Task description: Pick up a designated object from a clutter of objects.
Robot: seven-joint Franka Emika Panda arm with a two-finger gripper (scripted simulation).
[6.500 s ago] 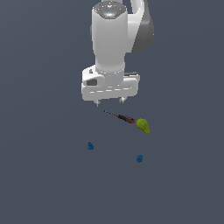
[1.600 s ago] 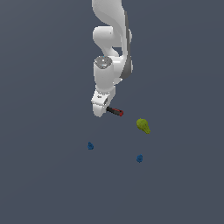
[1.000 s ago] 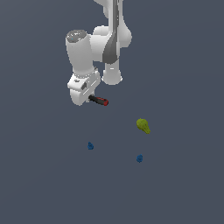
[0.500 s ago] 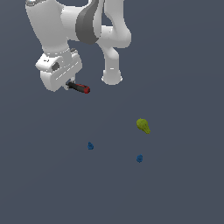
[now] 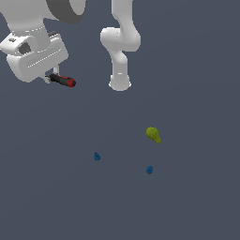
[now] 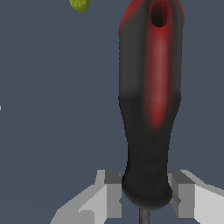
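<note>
The screwdriver [image 5: 63, 80], with its black-and-red handle, hangs high above the floor at the exterior view's upper left. My gripper [image 5: 50, 78] is shut on it near the handle's black end, and the red end sticks out toward the exterior view's right. In the wrist view the handle [image 6: 148, 100] fills the frame, pinched between my two grey fingers [image 6: 108, 192]; my gripper [image 6: 145, 196] hides most of the thin shaft. On the floor lie the yellow-green pear-shaped lump [image 5: 153, 134] and two tiny blue pieces [image 5: 97, 156] [image 5: 149, 169].
The arm's white base column [image 5: 120, 44] stands at the back, to the exterior view's right of my gripper. The pear-shaped lump [image 6: 79, 4] also shows as a small spot far off in the wrist view. The floor is plain dark grey.
The arm has lifted the screwdriver off the floor from beside the pear-shaped lump and carried it up and toward the exterior view's left. The lump and blue pieces have stayed put.
</note>
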